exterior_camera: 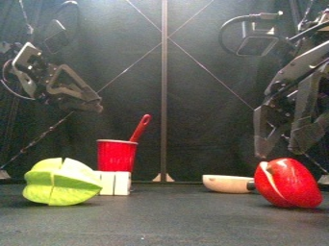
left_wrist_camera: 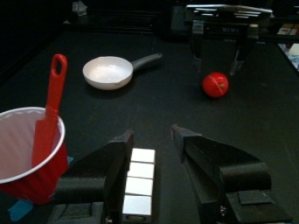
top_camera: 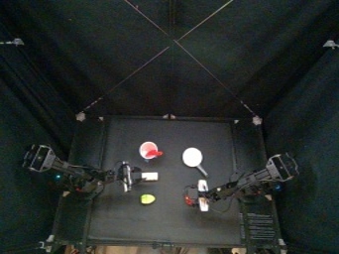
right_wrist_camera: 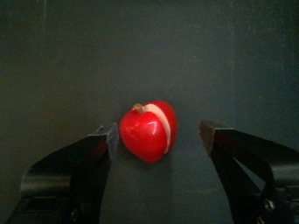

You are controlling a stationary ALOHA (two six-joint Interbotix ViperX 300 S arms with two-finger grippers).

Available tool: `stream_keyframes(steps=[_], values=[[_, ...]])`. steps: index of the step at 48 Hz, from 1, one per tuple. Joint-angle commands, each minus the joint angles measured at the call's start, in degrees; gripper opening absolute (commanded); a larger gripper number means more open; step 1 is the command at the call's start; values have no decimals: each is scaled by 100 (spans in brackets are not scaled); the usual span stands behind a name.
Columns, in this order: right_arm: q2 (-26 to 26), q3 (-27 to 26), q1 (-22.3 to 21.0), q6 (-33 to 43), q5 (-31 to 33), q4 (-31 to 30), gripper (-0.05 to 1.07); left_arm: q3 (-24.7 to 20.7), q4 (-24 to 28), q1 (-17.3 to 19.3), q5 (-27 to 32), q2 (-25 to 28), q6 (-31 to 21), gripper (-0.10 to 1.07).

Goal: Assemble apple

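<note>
Apple: red piece (right_wrist_camera: 149,132) lies on the table (top_camera: 166,213) toward the right side, directly under your right arm; a pale seam shows across its glossy skin in the right wrist view.
Right gripper (right_wrist_camera: 156,144): jaws spread wide, one on each side of the piece, holding nothing and touching nothing that you can see.
Left gripper (left_wrist_camera: 156,147): jaws parted and empty, poised over a row of small white blocks (left_wrist_camera: 139,180) beside the red cup (left_wrist_camera: 28,152).
Step in hand: judged to be the pick-up of the red piece by your right gripper.
Method: keep the piece centred between the jaws as you descend; close across its rounded flanks, not along the seam, so you do not split or squirt it out.
Grip caution: the skin looks glossy and curved, so a shallow pinch would likely slip; go low enough that the pads meet its widest part.
Other parts: no second red piece is identifiable from these views; locate it before you lift.
Bystanders: yellow-green lump (exterior_camera: 61,182), white spoon-like dish (left_wrist_camera: 108,72) and the cup's red utensil (left_wrist_camera: 51,96) stand clear of your approach; leave them alone.
</note>
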Motion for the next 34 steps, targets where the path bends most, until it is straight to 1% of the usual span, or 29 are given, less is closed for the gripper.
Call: stream_keyframes(steps=[1,5,19,26,34], values=[[-202,-53,-9,18,18,9,102,-70,0,0,-18,-9,0,80],[-237,-53,-9,18,97,9,102,-79,0,-9,-26,-9,0,80],[-510,-88,-149,18,791,62,102,-79,0,-9,-26,-9,0,80],[-554,-141,-149,97,747,272,101,-79,0,-9,-26,-9,0,80],[-580,-158,-141,132,721,334,101,-97,9,-9,-26,-9,9,80]])
